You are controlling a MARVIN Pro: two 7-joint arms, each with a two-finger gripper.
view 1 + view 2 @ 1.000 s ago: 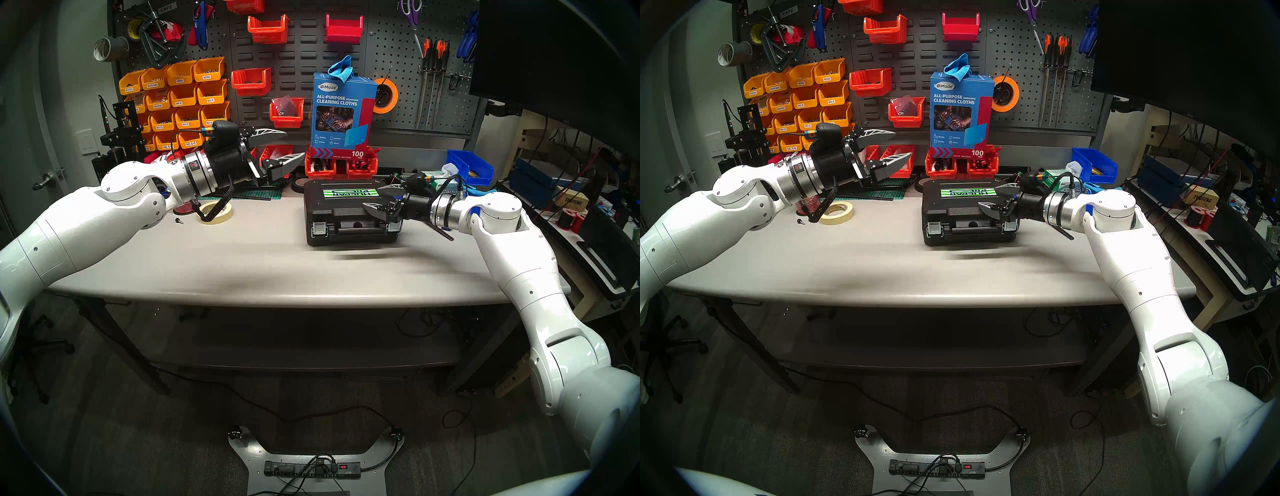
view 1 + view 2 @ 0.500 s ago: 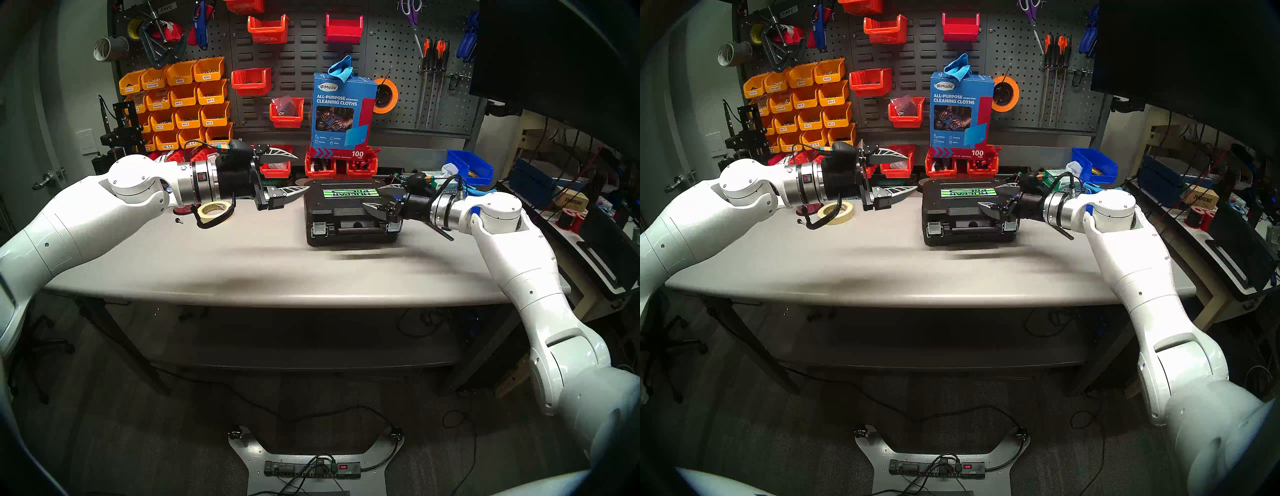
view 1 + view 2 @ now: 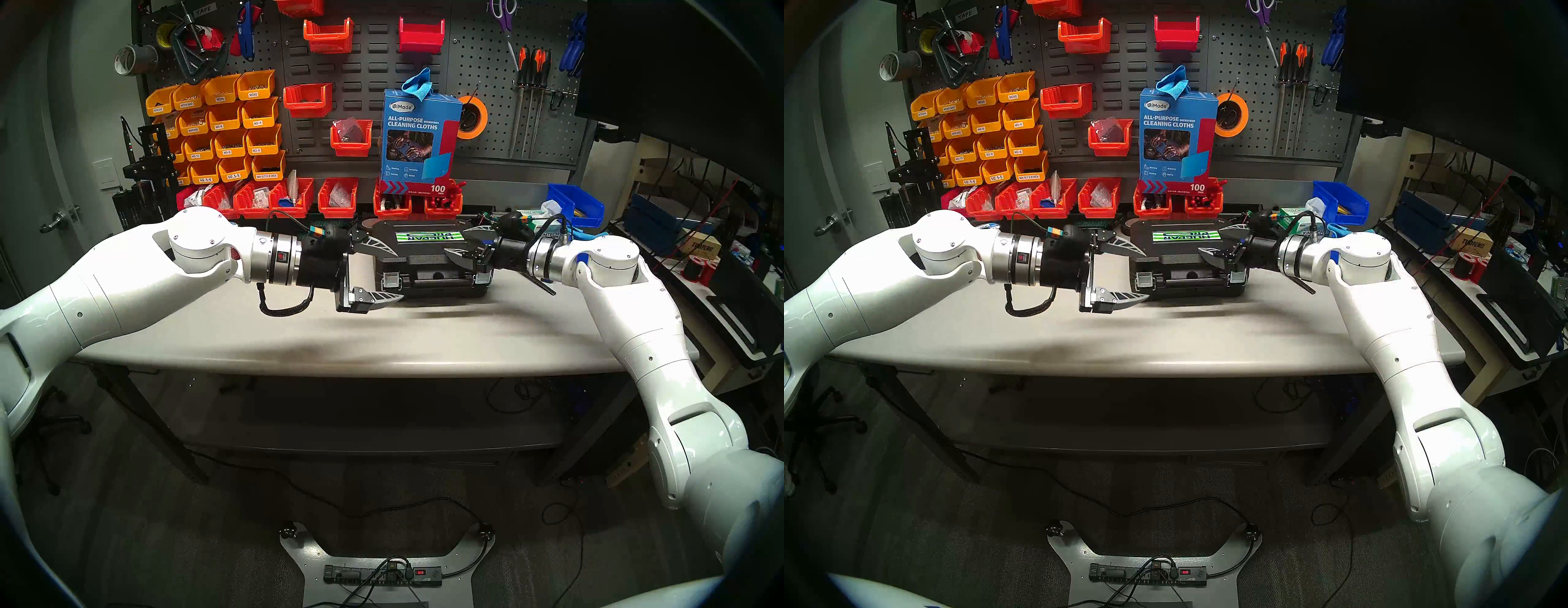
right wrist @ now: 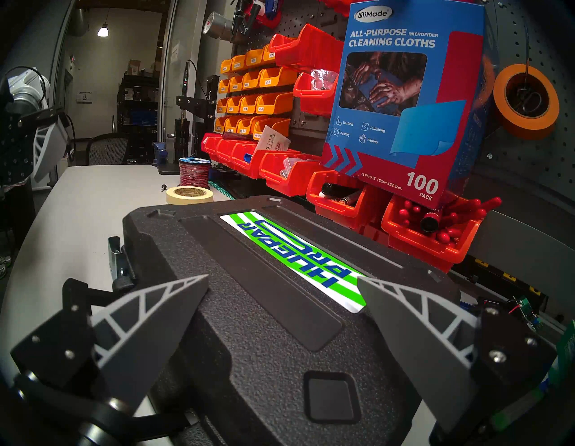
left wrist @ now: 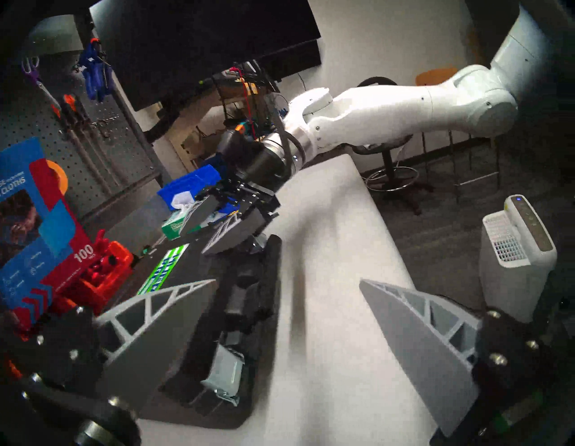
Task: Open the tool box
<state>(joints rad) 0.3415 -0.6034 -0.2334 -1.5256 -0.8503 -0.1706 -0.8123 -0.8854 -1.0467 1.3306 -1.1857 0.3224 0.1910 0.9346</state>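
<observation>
The tool box (image 3: 428, 259) is seen lying flat and shut toward the back right of the desk (image 3: 297, 335), long axis running along the desk's front edge, two silver latches (image 3: 391, 281) on the face twd the front edge. Left gripper (image 3: 384, 271) is placed at the box's left end, jaws spread wide, one finger over the lid corner, the other low by the front face, nothing held. Left latch sits just beside it. Right gripper (image 3: 469, 242) is poised over the lid's right end, jaws wide, empty. Left arm is reached across, wrist abt level.
</observation>
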